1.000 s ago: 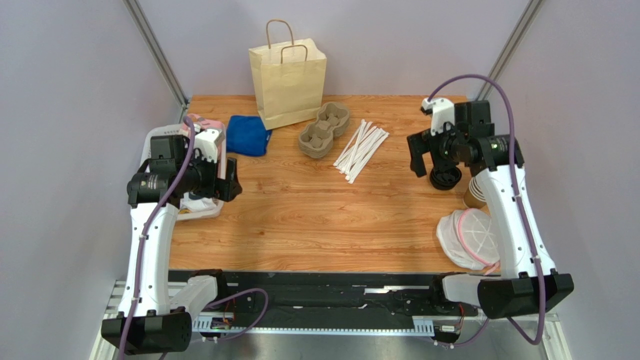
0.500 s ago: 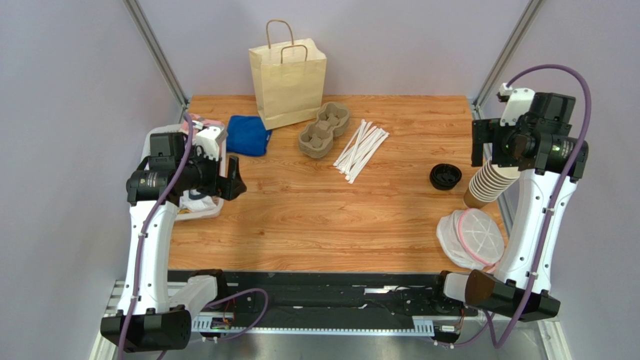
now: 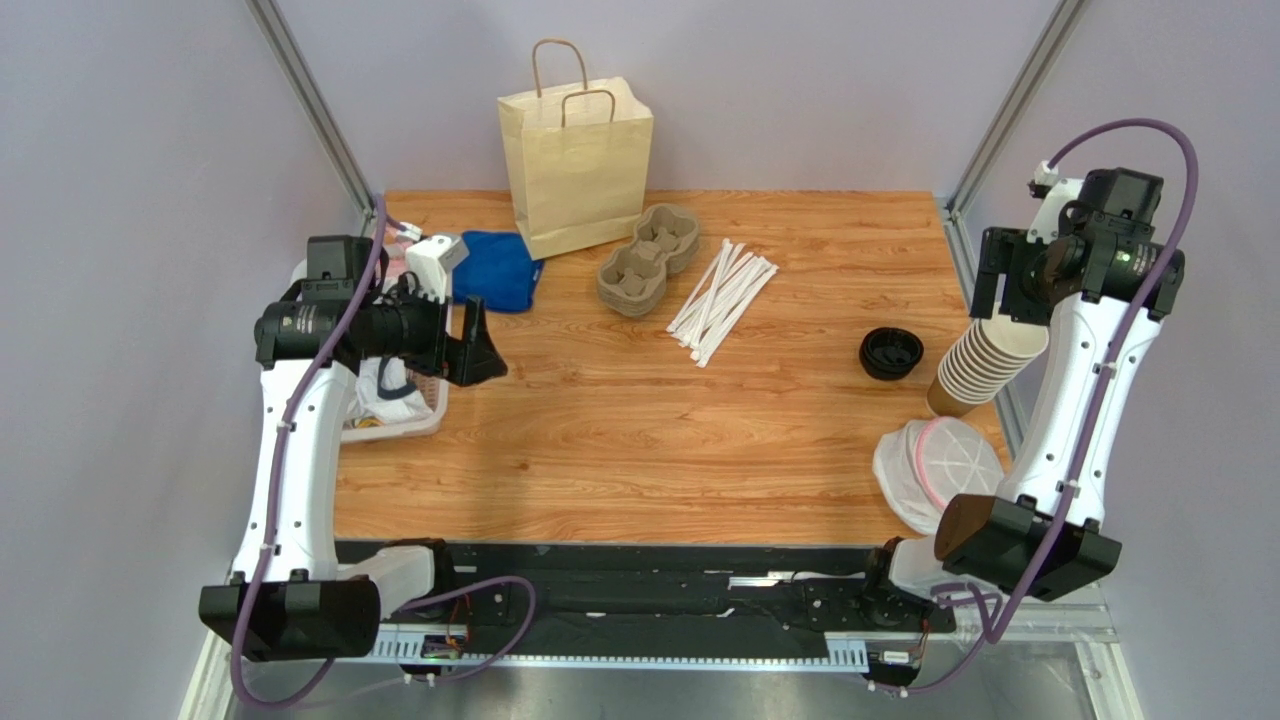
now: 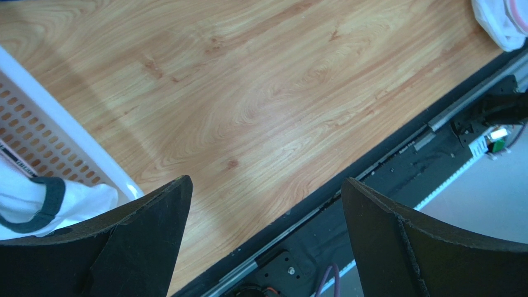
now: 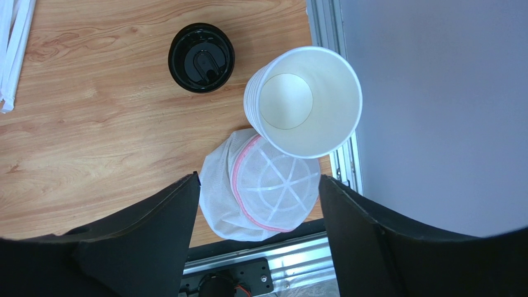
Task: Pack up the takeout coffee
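step in hand: judged to be taking one cup off the stack of paper cups (image 5: 308, 101), so it can be lidded and packed.
takeout coffee: no lidded cup shows in any view. Its likely parts lie apart. The stack leans at the right edge of the top view, and the loose black lid (image 3: 891, 354) lies flat on the counter (image 3: 631, 435) just left of it.
right hand (image 3: 1010, 300): fingers apart with nothing between them, poised above the top of the stack. In its wrist view the white mouth of the top cup sits above and right of the gap between the fingers, not centred in it.
left hand (image 3: 481, 348): spread wide and empty over bare wood at the left of the top view, beside the white basket (image 3: 394, 417).
doing it well: centre on the top cup's rim before closing. Pinch lightly, since thin paper will likely crush. Lift along the stack's lean so a single cup comes away. Nested cups may cling together, and the stack may tip.
in the way: the white mesh bag (image 5: 260, 185) with a pink rim lies right below the stack's foot in the frame. Whether they touch I cannot tell. The lid sits near enough to be knocked, and the counter's right edge is close.
elsewhere: the paper bag (image 3: 576, 158) stands upright at top centre. The pulp cup carrier (image 3: 649, 260), white straws (image 3: 723, 297) and blue cloth (image 3: 496, 270) lie near it, well apart from the stack.
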You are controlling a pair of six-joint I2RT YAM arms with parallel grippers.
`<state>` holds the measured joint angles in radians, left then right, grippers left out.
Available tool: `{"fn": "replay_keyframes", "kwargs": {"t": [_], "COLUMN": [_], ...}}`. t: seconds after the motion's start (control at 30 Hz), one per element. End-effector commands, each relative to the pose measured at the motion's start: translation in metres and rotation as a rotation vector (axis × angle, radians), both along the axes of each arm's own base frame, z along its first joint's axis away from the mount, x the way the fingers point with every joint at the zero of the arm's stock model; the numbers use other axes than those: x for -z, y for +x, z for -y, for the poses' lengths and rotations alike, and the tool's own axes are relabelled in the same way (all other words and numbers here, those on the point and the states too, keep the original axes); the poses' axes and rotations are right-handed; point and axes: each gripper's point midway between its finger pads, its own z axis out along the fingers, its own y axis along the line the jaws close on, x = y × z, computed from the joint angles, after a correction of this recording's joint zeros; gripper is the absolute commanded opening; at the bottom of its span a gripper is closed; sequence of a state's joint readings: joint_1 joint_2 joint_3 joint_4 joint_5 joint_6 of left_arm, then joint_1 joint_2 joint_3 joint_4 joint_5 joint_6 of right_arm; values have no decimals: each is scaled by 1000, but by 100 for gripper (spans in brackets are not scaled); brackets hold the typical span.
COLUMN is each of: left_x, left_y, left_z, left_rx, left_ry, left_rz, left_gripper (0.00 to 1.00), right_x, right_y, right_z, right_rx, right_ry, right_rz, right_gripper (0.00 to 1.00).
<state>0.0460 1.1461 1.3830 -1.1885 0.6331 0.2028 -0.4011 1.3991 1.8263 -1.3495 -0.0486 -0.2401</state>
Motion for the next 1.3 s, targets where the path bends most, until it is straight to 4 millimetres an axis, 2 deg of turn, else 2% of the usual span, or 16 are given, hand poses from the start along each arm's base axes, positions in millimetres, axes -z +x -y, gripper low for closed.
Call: {"fn": "replay_keyframes", "kwargs": {"t": [0.0, 0.07, 0.2, 0.37, 0.5, 0.73, 1.27], "left_x": [-15, -17, -18, -17, -18, -17, -14], "left_y": [-10, -8, -6, -2, 1, 6, 11], "left_z": [13, 13, 14, 17, 23, 22, 19], "left_rx": [100, 103, 101, 106, 119, 112, 95], "left_ry": [-39, -35, -40, -55, -83, -65, -50], "left_rz": [7, 7, -9, -33, -47, -53, -57], "left_gripper": [99, 99, 99, 99, 99, 99, 99], "right_x": [2, 9, 22, 33, 43, 57, 70], "right_y": [10, 15, 20, 24, 30, 33, 39], "right_z": [8, 12, 20, 28, 26, 23, 21], "right_rx": [51, 47, 50, 49, 37, 22, 0], "right_ry": [17, 19, 28, 41, 66, 101, 133], "right_rz": [9, -3, -37, -62, -79, -107, -137], "right_gripper": [69, 66, 52, 49, 44, 43, 38]}}
